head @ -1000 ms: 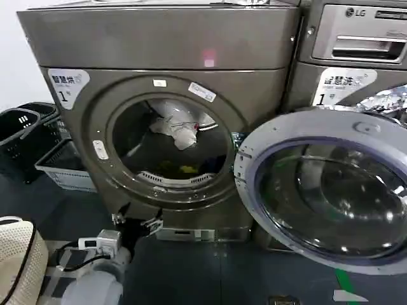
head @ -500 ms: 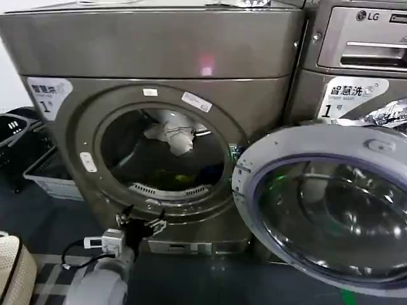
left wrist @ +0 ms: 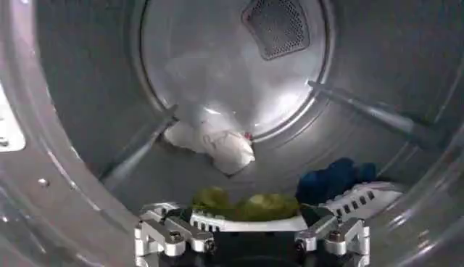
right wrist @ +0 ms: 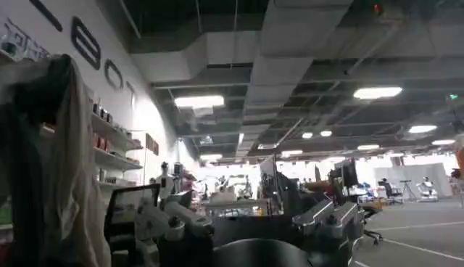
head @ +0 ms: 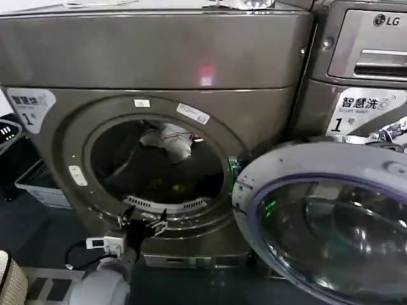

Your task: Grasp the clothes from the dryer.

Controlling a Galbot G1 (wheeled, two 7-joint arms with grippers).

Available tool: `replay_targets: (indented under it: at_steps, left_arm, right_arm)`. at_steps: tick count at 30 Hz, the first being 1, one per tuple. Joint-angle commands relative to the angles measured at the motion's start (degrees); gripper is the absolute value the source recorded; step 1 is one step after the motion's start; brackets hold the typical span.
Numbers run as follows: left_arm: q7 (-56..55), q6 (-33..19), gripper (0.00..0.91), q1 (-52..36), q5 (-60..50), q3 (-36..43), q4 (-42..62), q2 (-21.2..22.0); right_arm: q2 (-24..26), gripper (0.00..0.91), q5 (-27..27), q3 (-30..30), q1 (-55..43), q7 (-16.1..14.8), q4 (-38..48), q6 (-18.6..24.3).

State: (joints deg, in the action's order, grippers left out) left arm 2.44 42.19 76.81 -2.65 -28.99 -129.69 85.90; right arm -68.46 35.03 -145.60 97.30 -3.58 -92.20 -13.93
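Observation:
The dryer [head: 159,57] is the bronze-grey machine with its round porthole [head: 156,165] uncovered. Inside the drum lie the clothes: a white-grey piece [head: 168,141] [left wrist: 217,141] against the back wall, a yellow-green piece [head: 166,189] [left wrist: 246,205] on the drum floor and a dark blue piece [left wrist: 333,180] beside it. My left gripper [head: 141,222] [left wrist: 250,236] is open at the porthole's lower rim, just short of the yellow-green piece, with nothing between its fingers. My right gripper [right wrist: 250,225] is open and empty, away from the dryer and facing the room and ceiling.
The dryer's round glass door [head: 324,216] hangs open to the right, in front of the silver-grey LG machine [head: 362,57]. A pale laundry basket [head: 38,181] and a black one [head: 6,130] stand on the floor to the left.
My left gripper has come to the porthole's lower rim. The head view has closed in on the dryer.

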Motion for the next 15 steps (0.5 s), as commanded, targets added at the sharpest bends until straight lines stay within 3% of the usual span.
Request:
replay_targets:
  at_steps: [1, 15]
  left_arm:
    - [-0.2, 2.81, 0.907, 0.11, -0.09, -0.04, -0.01, -0.04]
    - [1.13, 2.81, 0.907, -0.51, 1.17, -0.01, -0.88, 0.26]
  right_arm:
    - [0.08, 0.907, -0.01, -0.07, 0.06, -0.04, -0.02, 0.02]
    - [-0.26, 0.907, -0.03, 0.08, 0.1, -0.57, -0.2, 1.29]
